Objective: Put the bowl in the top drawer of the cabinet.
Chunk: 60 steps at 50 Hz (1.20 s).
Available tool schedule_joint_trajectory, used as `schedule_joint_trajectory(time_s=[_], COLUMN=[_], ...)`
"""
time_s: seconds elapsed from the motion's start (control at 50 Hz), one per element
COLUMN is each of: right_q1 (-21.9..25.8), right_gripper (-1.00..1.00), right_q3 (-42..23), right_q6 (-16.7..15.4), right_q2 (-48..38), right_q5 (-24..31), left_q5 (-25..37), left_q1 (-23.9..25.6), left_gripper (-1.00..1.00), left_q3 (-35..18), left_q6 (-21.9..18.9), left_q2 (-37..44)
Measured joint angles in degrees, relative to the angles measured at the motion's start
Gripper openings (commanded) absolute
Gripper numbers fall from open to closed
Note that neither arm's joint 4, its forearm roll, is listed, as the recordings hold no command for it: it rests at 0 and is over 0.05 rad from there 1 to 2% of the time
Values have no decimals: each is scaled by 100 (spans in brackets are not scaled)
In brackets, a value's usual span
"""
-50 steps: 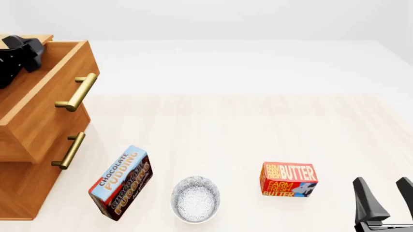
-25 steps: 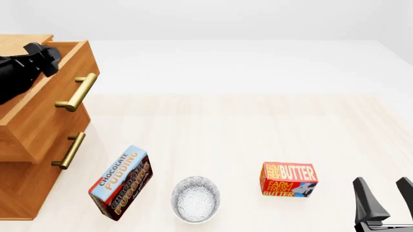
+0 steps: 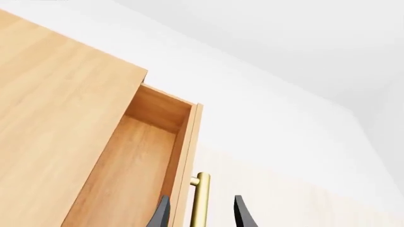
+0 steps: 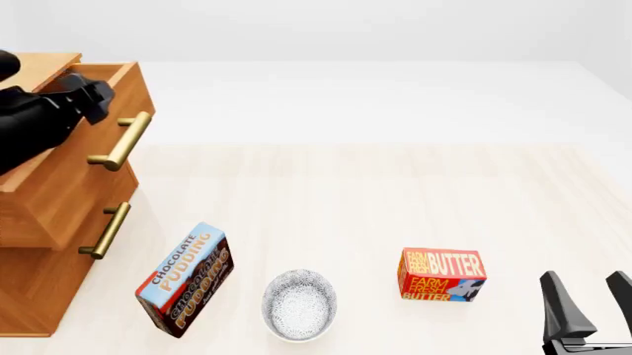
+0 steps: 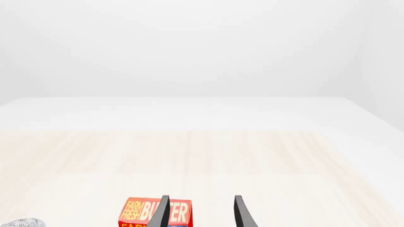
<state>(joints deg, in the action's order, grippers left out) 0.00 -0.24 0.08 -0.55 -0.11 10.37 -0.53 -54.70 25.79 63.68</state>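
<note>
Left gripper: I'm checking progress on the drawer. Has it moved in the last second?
Yes. In the front view the left gripper has moved rightward over the top drawer, toward its handle.

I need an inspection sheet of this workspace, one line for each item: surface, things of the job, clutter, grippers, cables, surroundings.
Surface: light wood-grain table, no spills seen.
Bowl: upright on the table near the front edge, between the two boxes, not held.
Top drawer: pulled partly out of the cabinet; inside looks empty where visible.
Clutter: chocolate pudding box beside the bowl; butter box on the other side.
Left gripper: open, fingers either side of the brass handle.
Right gripper: open, holding nothing, near the butter box.
Cables: nothing seen.
Surroundings: plain white backdrop, nothing else seen.
</note>
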Motion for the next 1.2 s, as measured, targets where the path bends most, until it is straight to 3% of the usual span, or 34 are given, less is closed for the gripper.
schedule_joint_trajectory(time_s=[1.2], right_q1=[0], right_gripper=[100], right_q3=[0], right_q6=[0], right_q2=[0], right_q5=[0], left_q5=[44], left_q1=[847], left_gripper=[100], left_q3=[55], left_q6=[-40], left_q2=[193])
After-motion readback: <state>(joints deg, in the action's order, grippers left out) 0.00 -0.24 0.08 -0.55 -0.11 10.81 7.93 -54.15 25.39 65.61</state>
